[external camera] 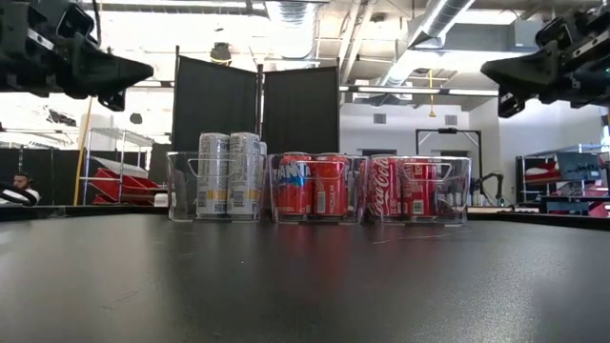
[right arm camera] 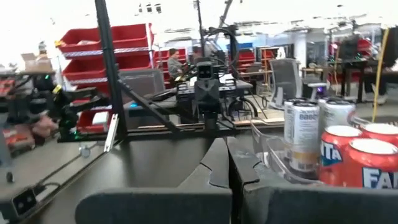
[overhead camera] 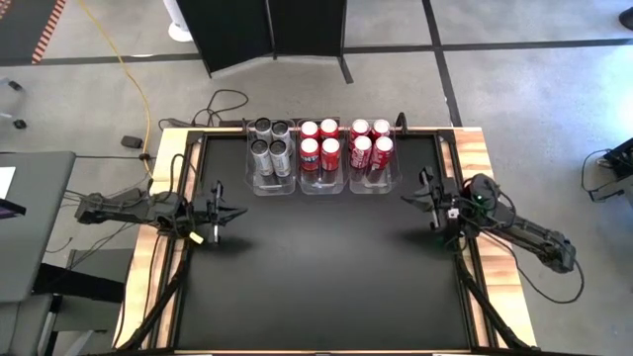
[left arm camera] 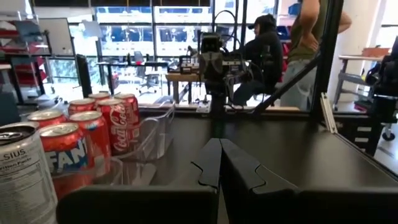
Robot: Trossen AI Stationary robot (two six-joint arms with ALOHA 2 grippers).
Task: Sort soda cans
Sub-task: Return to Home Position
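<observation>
Several soda cans stand upright in three clear bins at the table's far edge. Silver-grey cans (overhead camera: 270, 146) fill the left bin. Red cans (overhead camera: 318, 145) fill the middle bin, and red cans with white script (overhead camera: 370, 144) fill the right bin. They also show in the low view: silver (external camera: 229, 176), red (external camera: 315, 186), red with script (external camera: 405, 186). My left gripper (overhead camera: 237, 212) is shut and empty, held above the table at its left edge. My right gripper (overhead camera: 408, 201) is shut and empty, held above the table at its right edge.
The three clear bins (overhead camera: 323, 183) stand side by side against the far edge. The black table top (overhead camera: 326, 267) stretches from the bins to the near edge. People show in the room beyond the table in the left wrist view (left arm camera: 264, 50).
</observation>
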